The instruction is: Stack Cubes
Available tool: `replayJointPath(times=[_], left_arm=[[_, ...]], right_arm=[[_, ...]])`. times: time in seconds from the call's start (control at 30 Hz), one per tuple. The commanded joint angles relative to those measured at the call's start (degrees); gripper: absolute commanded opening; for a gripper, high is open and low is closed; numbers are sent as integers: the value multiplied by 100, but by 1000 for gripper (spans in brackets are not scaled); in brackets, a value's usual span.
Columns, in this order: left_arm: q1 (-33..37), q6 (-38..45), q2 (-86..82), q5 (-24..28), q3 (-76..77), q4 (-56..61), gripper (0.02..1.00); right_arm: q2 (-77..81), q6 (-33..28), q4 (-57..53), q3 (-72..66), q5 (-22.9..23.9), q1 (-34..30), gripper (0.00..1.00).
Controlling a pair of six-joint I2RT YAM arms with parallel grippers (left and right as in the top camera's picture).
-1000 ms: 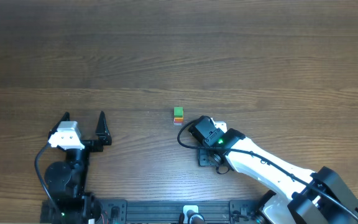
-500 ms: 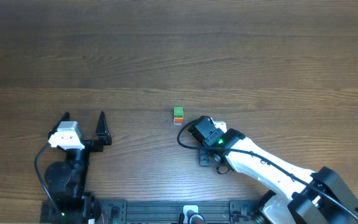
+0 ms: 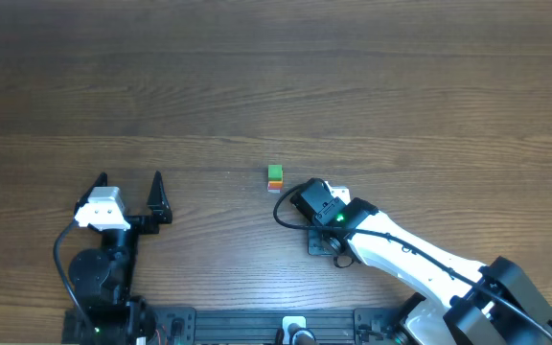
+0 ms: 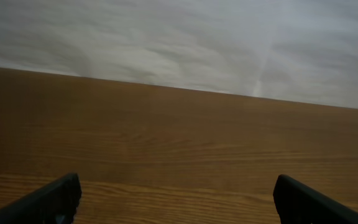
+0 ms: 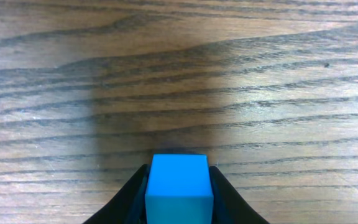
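Four cubes (blue (image 5: 178, 183), green (image 3: 275, 171), orange, maybe pink)

Table (image 3: 372, 86) brown with dark streaky wood grain; blue cube (image 5: 179, 183), lower centre, plain bright blue; green cube (image 3: 275, 172) and orange cube (image 3: 274, 184), frame centre, both plain; right arm (image 3: 405, 257) white with black wrist, small green light; wall (image 4: 179, 37) pale grey.

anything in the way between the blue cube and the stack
Nothing visible does. The right gripper is shut on the blue cube. In the top view the green cube on the orange cube stands close beside that gripper, with only bare table between them.
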Motion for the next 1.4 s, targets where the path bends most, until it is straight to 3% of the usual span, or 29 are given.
replayJointPath(times=[0.03, 0.33, 0.63, 0.83, 1.4], left_arm=[[31, 85, -42, 35, -33, -2, 1000], [31, 85, -42, 35, -33, -2, 1000], [31, 85, -42, 35, -33, -2, 1000], [31, 85, -42, 35, -33, -2, 1000], [31, 85, -42, 35, -33, -2, 1000]], right_arm=[[31, 136, -63, 76, 105, -37, 152], [37, 133, -1270, 1609, 280, 50, 14], [922, 133, -2573, 4138, 538, 155, 12], [2057, 133, -3053, 5593, 459, 175, 9], [2708, 197, -3027, 5847, 337, 208, 12]])
